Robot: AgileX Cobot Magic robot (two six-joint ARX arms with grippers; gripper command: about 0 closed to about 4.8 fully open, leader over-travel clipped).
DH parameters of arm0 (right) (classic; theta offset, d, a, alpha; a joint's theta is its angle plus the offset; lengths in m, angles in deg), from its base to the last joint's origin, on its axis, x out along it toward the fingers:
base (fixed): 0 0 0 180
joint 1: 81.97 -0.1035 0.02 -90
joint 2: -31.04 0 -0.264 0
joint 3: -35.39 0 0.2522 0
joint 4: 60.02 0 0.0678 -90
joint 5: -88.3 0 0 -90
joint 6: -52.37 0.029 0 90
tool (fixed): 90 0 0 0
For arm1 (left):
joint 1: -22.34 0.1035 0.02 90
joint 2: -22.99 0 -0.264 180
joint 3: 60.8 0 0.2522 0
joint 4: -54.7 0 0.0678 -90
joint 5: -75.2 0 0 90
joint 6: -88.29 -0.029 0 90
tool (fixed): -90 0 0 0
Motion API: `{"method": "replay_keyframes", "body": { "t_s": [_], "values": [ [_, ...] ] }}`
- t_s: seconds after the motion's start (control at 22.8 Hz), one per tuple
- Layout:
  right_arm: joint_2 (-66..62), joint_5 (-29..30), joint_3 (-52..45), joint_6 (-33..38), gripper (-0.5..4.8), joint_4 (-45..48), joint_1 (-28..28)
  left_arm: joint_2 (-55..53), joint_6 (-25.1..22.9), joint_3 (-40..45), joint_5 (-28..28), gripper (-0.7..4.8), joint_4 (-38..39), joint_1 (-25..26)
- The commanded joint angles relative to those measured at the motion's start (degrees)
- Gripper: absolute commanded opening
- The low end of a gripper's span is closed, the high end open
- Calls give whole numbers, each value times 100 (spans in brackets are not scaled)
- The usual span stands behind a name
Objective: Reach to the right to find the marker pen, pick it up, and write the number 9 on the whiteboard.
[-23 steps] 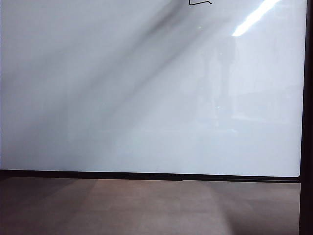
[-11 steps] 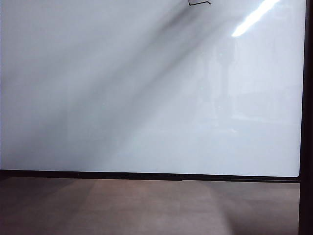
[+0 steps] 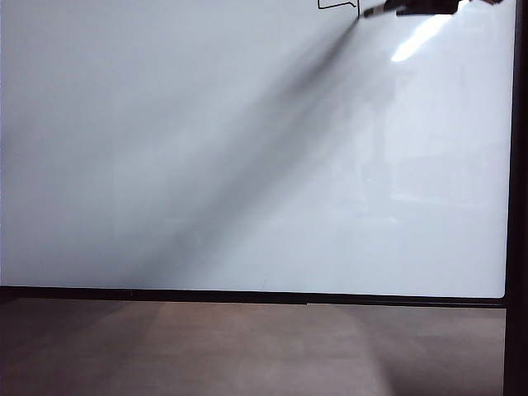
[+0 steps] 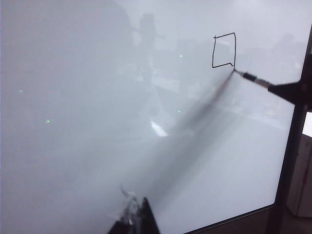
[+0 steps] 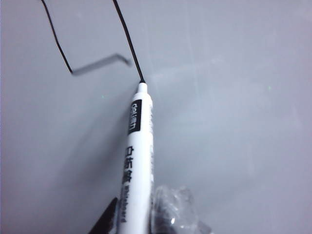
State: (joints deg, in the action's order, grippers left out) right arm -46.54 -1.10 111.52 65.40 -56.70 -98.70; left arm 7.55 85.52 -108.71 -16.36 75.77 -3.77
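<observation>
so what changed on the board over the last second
The marker pen has come into the exterior view at the top right, held in the right end effector, its tip now at the lower right corner of the number 9. The shadow streak across the whiteboard darkened and narrowed. The left end effector, the drawn loop and the board did not move.

Exterior view: fixed off arms, faces whiteboard (image 3: 247, 165) head-on from near brown table (image 3: 247, 346) edge; board's far part cut off, marker pen (image 3: 412, 10) just entering at far right. Left wrist view: looks obliquely across board from near-left toward far-right corner — left gripper (image 4: 136, 219) at frame edge. Right wrist view: very close, along pen barrel (image 5: 136, 161) to tip on board, right gripper (image 5: 141, 219) clamped on it. All three share number 9 (image 4: 224, 49) strokes and pen tip.
</observation>
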Motion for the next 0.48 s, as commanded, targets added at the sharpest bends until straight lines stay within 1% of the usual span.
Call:
{"method": "replay_keyframes", "body": {
  "t_s": [0.04,0.26,0.48],
  "values": [
    [26,-66,-195,85,-6,87,13,-9,20,-13,11,-5,-55,9],
    [24,-46,-417,205,-6,291,0,-9,20,-13,11,-5,-55,9],
    [-55,-50,-417,245,-6,507,-205,-9,20,-13,11,-5,-61,9]
  ]
}}
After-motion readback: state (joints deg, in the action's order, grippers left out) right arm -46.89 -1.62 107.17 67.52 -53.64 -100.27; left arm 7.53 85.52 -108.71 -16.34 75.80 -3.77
